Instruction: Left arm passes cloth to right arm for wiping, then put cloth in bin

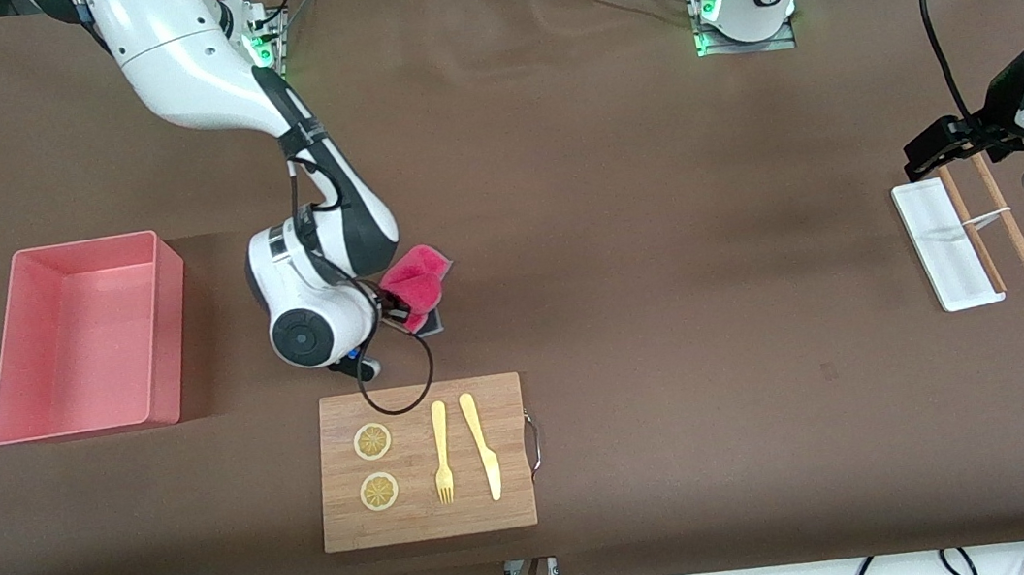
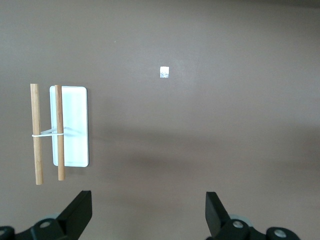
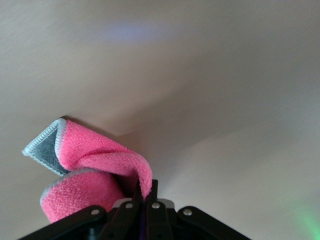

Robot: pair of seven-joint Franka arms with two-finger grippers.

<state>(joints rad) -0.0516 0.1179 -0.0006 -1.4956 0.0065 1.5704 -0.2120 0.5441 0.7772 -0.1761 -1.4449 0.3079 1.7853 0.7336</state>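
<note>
Front view: right gripper (image 1: 401, 319) pinches the cloth (image 1: 418, 279) beside the cutting board (image 1: 423, 461), holding it above the table; the bin (image 1: 83, 337) likely comes next. Left gripper (image 2: 147, 212) waits spread near the white tray (image 2: 72, 125).

You have one cloth (image 1: 416, 278), one bin (image 1: 84, 337) and one wooden cutting board (image 1: 423, 461) on the table (image 1: 665, 259). On the board you count two lemon slices (image 1: 373, 441), one fork (image 1: 441, 452) and one knife (image 1: 480, 444). You see one white tray (image 1: 945, 245) with two wooden sticks (image 1: 1008, 217). You get two hands: the left hand (image 2: 148, 215) and the right hand (image 3: 145, 192).
</note>
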